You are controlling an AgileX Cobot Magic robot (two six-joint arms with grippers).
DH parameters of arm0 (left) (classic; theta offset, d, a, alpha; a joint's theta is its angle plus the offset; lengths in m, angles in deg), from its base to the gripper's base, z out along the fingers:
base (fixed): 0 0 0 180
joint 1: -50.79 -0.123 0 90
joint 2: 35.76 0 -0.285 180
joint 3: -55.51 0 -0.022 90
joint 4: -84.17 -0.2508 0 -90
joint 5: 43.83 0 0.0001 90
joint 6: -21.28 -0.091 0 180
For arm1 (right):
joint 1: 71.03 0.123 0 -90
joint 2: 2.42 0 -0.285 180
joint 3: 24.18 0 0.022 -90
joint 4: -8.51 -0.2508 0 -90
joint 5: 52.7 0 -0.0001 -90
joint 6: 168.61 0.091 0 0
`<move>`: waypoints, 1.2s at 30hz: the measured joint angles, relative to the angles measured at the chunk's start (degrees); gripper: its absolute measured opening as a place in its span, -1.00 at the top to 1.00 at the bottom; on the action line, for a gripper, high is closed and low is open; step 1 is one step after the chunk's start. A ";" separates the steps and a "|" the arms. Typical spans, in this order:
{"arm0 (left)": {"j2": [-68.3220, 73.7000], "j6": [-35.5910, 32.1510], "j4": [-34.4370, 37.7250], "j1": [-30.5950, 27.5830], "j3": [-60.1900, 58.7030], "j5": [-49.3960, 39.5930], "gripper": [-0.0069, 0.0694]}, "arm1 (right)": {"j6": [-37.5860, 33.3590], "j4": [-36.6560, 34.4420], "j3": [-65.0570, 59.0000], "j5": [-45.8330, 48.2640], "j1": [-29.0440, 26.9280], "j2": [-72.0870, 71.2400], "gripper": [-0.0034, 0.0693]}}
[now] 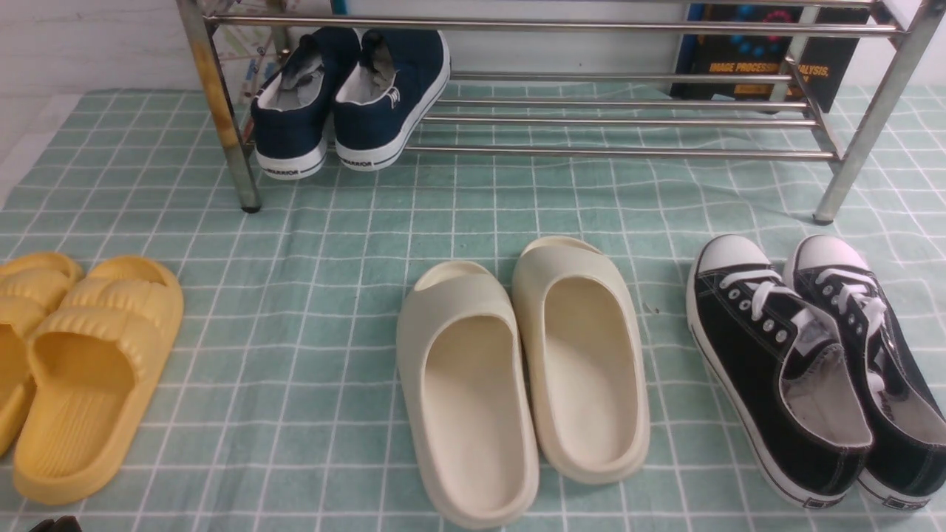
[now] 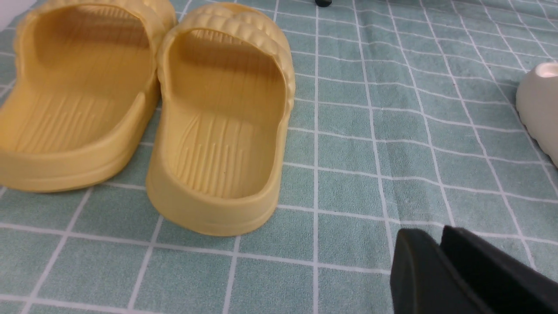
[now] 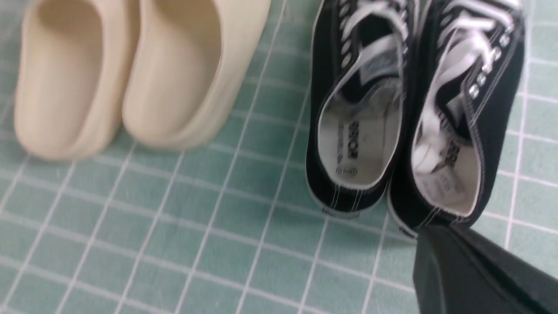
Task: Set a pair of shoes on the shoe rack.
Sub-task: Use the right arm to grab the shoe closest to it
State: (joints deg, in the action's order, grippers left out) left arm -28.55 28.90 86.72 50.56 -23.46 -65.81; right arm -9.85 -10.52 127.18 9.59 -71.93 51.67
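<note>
L gripper [image 2: 433,240]: low over the cloth [image 1: 310,236], nr the heel of the inner yellow slide; black fingers [image 2: 414,270] show close side by side w/ a thin seam, can't tell if apart or together; nothing seen held.
Yellow slides [image 1: 81,369]: far left on the cloth, side by side & touching, toes twd the rack.
Shoe rack [image 1: 628,153]: chrome tubes, across the back of the cloth; lower shelf bare to the right of the navy pair.
Navy sneakers [image 1: 355,96]: on the lower shelf at the left end, heels twd the camera, touching.
Cream slides [image 1: 517,384]: mid cloth, side by side, touching, toes twd the rack.
Pair of shoes [image 1: 813,369]: black canvas, white toe caps & laces; on the cloth at far right, in front of the rack's right leg, not on the rack; side by side, touching, toes twd the rack.
Book [image 1: 761,66]: dark cover, behind the rack at right.
R gripper [image 3: 440,244]: jaws together, empty; well above the cloth, on the near side of the black shoes.
</note>
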 joint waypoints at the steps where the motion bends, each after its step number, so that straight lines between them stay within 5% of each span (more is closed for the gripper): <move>1: 0.00 0.00 0.00 0.00 0.00 0.00 0.59 | -0.61 0.08 0.72 0.64 0.34 1.29 0.91; 5: 0.00 0.00 0.00 0.00 0.00 0.00 0.58 | -1.45 2.12 6.49 2.40 5.81 12.86 0.80; 12: 0.00 0.00 0.00 0.00 0.00 0.00 0.56 | 8.66 15.08 10.61 2.67 17.40 26.02 0.15; 14: 0.00 0.00 0.00 0.00 0.00 0.00 0.55 | 15.82 20.56 10.74 1.22 22.25 30.97 -0.21; 21: 0.00 0.00 0.00 0.00 0.00 0.00 0.54 | 26.26 24.75 10.87 -5.01 25.28 41.48 -0.71; 28: 0.00 0.00 0.00 0.00 0.00 0.00 0.53 | 28.18 22.73 10.99 -7.08 25.32 48.76 -0.45; 31: 0.00 0.00 0.00 0.00 0.00 0.00 0.53 | 28.07 21.59 10.99 -7.90 25.43 50.39 -0.09; 36: 0.00 0.00 0.00 0.00 0.00 0.00 0.52 | 27.67 21.28 12.27 -7.41 25.49 50.19 0.82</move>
State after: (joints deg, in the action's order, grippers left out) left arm -28.55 28.90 86.72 50.56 -23.46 -65.81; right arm 17.83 10.76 139.45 2.18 -46.44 101.86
